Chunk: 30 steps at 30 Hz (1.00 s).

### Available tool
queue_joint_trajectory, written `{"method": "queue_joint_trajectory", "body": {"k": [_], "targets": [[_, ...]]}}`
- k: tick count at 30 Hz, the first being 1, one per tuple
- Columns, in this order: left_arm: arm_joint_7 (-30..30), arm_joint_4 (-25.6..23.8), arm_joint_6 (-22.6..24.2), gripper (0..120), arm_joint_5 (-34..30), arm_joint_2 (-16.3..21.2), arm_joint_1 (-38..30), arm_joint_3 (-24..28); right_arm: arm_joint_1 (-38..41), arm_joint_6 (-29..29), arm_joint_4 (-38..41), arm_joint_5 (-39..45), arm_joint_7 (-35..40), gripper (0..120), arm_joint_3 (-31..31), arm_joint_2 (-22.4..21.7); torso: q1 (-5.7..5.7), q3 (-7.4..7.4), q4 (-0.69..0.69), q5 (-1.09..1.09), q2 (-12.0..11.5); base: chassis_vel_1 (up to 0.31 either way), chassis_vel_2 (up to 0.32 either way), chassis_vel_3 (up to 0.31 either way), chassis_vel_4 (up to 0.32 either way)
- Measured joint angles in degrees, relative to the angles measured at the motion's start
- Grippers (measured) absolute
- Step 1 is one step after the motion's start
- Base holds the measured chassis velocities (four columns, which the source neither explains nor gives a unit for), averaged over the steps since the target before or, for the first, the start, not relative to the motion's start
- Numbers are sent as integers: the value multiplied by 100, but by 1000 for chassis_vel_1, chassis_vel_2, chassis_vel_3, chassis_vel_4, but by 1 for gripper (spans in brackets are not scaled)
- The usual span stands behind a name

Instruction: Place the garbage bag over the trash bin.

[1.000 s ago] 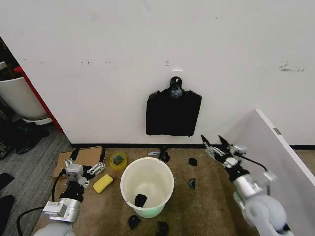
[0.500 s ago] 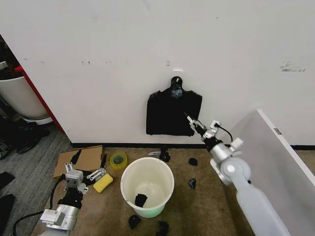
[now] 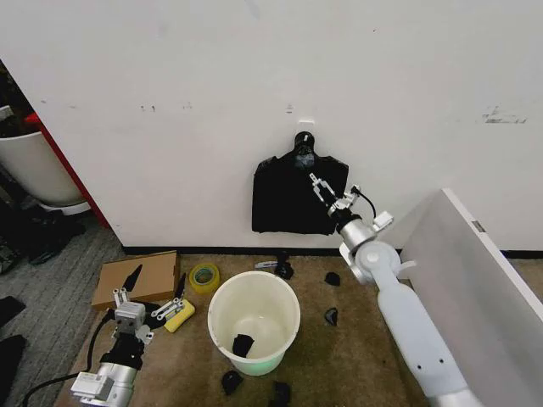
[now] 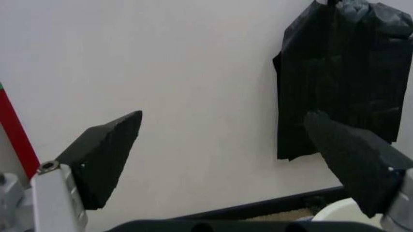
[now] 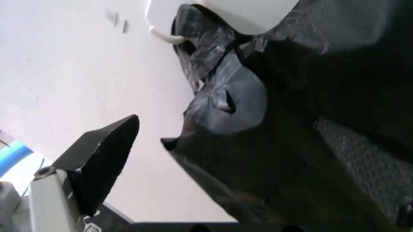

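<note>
Fingers spread, right hand (image 3: 320, 188) reaches against the hanging garbage bag (image 3: 288, 199) on the wall.

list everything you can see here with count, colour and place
black bag bundle: 1, black, hanging on the wall hook
trash bin: 1, white, on the carpet
black scraps: several, around and inside the bin
tape roll: 1, yellow, left of the bin
sponge: 1, yellow, beside the tape
cardboard: 1, brown, far left floor
white board: 1, right side
left gripper: open, low by the cardboard
right gripper: open, at the hanging bundle
</note>
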Motion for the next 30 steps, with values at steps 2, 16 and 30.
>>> {"method": "queue_joint_trajectory", "body": {"k": [2, 16, 30], "targets": [[-2, 6, 1, 99, 3, -7, -17, 4, 84, 10, -120, -41, -1, 100, -7, 72, 0, 0, 0, -1, 0, 0, 0, 0, 0], [-12, 17, 14, 99, 12, -104, -36, 16, 374, 90, -510, -189, 28, 97, 65, 448, -1, 0, 0, -1, 0, 0, 0, 0, 0], [-45, 103, -39, 99, 12, -146, -67, 64, 358, 122, -482, -257, 5, 46, 112, 482, -1, 0, 0, 0, 0, 0, 0, 0, 0]]}}
